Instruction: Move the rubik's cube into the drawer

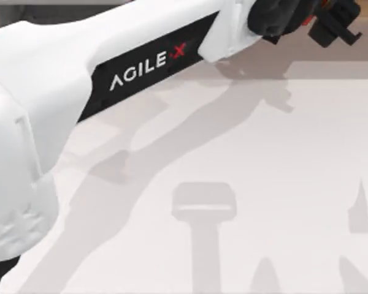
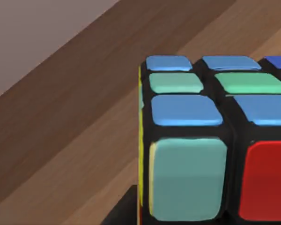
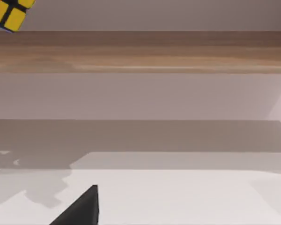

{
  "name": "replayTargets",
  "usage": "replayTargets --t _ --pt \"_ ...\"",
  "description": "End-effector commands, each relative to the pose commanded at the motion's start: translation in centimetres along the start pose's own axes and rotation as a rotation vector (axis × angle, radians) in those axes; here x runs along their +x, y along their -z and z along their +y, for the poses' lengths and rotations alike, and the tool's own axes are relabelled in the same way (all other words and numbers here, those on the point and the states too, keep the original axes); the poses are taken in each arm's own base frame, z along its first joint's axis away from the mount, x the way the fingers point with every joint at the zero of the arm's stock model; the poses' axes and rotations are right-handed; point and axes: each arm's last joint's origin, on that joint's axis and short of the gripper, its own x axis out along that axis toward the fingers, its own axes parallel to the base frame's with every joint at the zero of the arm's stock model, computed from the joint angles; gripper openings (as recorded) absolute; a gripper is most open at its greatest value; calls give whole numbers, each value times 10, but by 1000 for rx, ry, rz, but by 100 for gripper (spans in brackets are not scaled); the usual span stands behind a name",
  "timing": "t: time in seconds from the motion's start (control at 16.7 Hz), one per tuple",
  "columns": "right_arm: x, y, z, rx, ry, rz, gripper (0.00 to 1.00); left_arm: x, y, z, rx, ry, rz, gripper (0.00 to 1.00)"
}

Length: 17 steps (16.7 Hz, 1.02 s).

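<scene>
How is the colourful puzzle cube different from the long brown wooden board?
The rubik's cube wears blue, green, red and yellow square stickers in a black grid; the long brown wooden board is plain streaky brown. The cube is short and boxy; the board stretches across the whole right wrist view. Both have flat faces and straight edges.

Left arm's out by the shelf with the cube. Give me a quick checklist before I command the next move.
1. rubik's cube close in front of the left wrist camera, above the wooden surface: ok.
2. left gripper extended to the far right of the table: ok.
3. Cube held securely: cannot tell.
4. Drawer open and within reach: cannot tell.
5. right gripper low over the table, well apart from the cube: ok.
</scene>
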Motion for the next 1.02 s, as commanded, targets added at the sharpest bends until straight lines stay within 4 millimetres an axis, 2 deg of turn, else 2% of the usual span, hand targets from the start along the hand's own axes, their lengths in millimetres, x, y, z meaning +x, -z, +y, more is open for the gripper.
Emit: replayTargets --t 0.24,0.48,0.72,1.02 --pt "0 0 0 0 0 0 100 -13 20 50 106 105 290 0" --pt "0 0 0 0 0 0 100 -27 54 122 94 173 587 0" --pt "0 0 0 0 0 0 100 -44 99 215 -53 164 821 0" --pt "0 0 0 0 0 0 100 -82 171 337 -340 41 967 0"
